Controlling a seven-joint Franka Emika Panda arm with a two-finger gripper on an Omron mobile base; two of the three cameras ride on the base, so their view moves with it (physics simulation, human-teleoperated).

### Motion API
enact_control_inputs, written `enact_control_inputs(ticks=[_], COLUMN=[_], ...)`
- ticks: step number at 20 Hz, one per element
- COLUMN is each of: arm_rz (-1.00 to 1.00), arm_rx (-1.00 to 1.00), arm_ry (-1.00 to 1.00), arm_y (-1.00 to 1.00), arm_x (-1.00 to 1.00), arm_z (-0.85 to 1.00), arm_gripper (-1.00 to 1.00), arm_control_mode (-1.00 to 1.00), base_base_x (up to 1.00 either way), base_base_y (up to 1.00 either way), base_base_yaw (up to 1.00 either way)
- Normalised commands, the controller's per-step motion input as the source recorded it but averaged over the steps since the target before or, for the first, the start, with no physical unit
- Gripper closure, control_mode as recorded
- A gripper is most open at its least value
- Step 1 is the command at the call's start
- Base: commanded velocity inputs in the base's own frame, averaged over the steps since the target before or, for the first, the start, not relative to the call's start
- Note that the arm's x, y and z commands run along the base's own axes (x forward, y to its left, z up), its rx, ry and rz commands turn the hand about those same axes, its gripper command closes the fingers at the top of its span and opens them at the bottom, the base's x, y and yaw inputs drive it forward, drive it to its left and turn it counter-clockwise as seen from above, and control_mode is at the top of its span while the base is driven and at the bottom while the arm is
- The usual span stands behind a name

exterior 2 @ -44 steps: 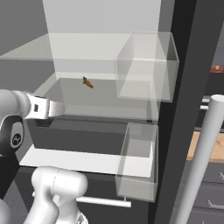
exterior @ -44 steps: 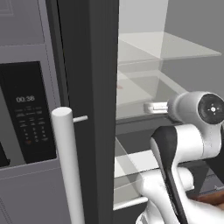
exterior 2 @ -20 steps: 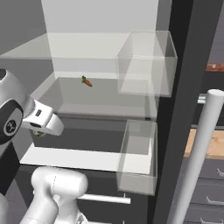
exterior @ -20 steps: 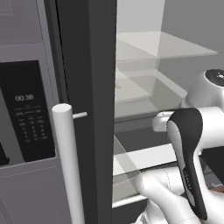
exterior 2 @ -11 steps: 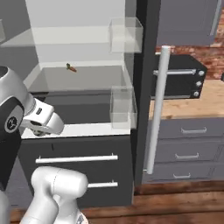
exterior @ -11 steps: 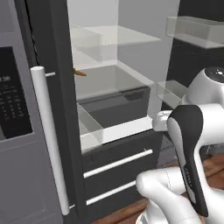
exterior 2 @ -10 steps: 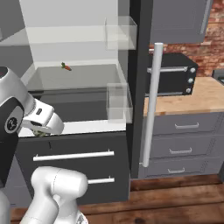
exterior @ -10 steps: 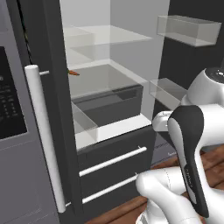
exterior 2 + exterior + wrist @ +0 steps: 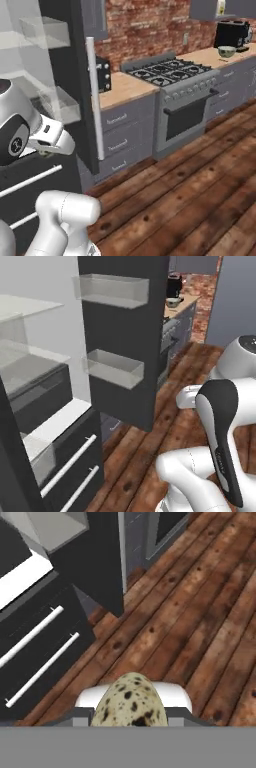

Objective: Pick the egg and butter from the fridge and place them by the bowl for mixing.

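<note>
Pinching the egg (image 9: 131, 699): pale, dark-speckled, seated low and centred in the hand view, right where the gripper (image 9: 132, 718) closes, so jaws partly closed around it rather than spread or pressed together. Hard to make out the fingertips themselves behind the shell, but reads as a firm carry, well clear of any shelf.

Directly beneath: wooden floor (image 9: 200, 612), planks running diagonally. Off to one side of the hand view, the fridge (image 9: 35, 637), shown as its dark lower drawers with two silver bar pulls, plus the bottom edge of its open door.

Further out, in the left base view: fridge door (image 9: 125, 331) swung wide, two clear bins on its inner face, glass shelves in the compartment beside it. In the right base view: long silver handle (image 9: 92, 100) on the door edge, then a wooden counter (image 9: 120, 87), a stove (image 9: 170, 75), and at the far end the bowl (image 9: 226, 51), pale and greenish, next to a black appliance (image 9: 232, 32), well apart from the hand.

Judged progress: egg out of the fridge and in transit, not yet set down. Left to do: cross the kitchen, place the egg beside the bowl, return for the butter, place that too.
</note>
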Motion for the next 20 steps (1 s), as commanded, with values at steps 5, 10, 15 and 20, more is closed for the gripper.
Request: enact_control_inputs(ticks=[5, 10, 15, 20], arm_rz=[0.0, 0.0, 0.0, 0.0], arm_rx=[0.0, 0.0, 0.0, 0.0], arm_ry=[0.0, 0.0, 0.0, 0.0], arm_y=[0.0, 0.0, 0.0, 0.0], arm_x=[0.0, 0.0, 0.0, 0.0], arm_z=[0.0, 0.0, 0.0, 0.0], arm_gripper=[1.0, 1.0, 1.0, 1.0], arm_control_mode=[1.0, 1.0, 1.0, 1.0], base_base_x=[0.0, 0.32, 1.0, 1.0], base_base_y=[-0.13, -0.3, -0.25, -0.79], base_base_yaw=[-0.9, -0.74, -0.31, -0.18])
